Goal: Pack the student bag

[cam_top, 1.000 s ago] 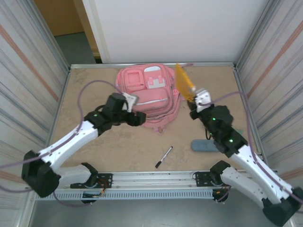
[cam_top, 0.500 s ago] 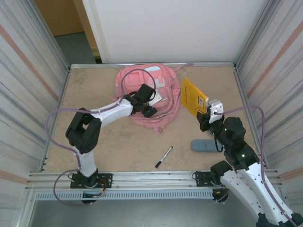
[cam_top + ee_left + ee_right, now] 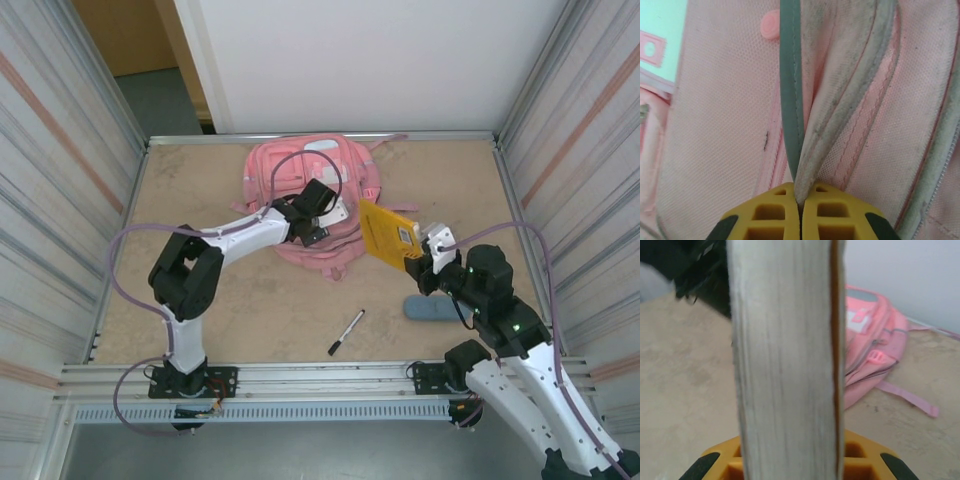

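The pink student bag (image 3: pixel 272 172) lies flat at the back middle of the table. My left gripper (image 3: pixel 328 214) rests on the bag's right half. In the left wrist view its yellow jaws (image 3: pixel 800 199) are shut on a fold of the bag's pale trim (image 3: pixel 840 115), beside a grey-green strip (image 3: pixel 790 75). My right gripper (image 3: pixel 424 254) is shut on a yellow book (image 3: pixel 386 234), held tilted just right of the bag. The right wrist view shows the book's page edge (image 3: pixel 785 355) upright between the jaws, with the student bag (image 3: pixel 871 342) beyond it.
A black pen (image 3: pixel 346 332) lies on the table near the front middle. A blue-grey case (image 3: pixel 430 307) lies under my right arm. Metal walls close in the table on the left and right, and a rail runs along the near edge.
My left arm came down onto the bag and shut on the trim. My right arm came down and toward the front, bringing the book close to the bag's right side.
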You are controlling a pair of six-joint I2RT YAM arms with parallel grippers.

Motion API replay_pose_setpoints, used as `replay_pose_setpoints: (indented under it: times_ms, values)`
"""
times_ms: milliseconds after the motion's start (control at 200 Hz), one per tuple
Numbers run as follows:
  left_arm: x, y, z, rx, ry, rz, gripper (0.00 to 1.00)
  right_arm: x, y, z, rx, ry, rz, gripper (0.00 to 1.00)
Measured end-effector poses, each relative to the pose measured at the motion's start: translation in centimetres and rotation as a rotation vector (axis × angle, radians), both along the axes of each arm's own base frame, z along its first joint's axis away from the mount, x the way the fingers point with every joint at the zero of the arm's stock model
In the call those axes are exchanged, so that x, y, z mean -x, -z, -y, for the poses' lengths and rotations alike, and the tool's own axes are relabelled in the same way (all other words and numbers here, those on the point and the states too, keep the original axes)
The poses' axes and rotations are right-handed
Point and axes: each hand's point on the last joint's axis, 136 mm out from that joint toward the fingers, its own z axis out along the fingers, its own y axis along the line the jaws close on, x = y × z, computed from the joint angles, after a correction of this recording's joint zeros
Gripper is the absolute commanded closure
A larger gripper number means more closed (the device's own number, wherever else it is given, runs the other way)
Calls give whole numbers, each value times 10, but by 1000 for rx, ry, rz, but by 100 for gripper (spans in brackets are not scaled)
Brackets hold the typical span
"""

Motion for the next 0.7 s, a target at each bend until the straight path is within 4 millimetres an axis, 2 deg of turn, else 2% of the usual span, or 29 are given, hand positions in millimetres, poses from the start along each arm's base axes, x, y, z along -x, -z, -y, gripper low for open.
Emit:
replay_pose_setpoints:
  times_ms: [100,271,361,496,601,697]
  values:
    - [1,-31,-3,8,21,35,100,12,13,-13,66,-114,-13,98]
    - [-3,-103,-5,52,60,133,100,38,26,-41,214,-356,67,100]
    - [-2,-126,-4,63,81,148,100,52,34,-58,329,-500,131,100]
    - [1,-142,-3,65,108,141,100,59,55,-83,549,-668,264,100]
    - [5,-145,-1,76,128,121,100,46,69,-101,708,-712,360,100]
    - [6,-144,-2,86,133,103,100,31,66,-114,798,-715,453,100]
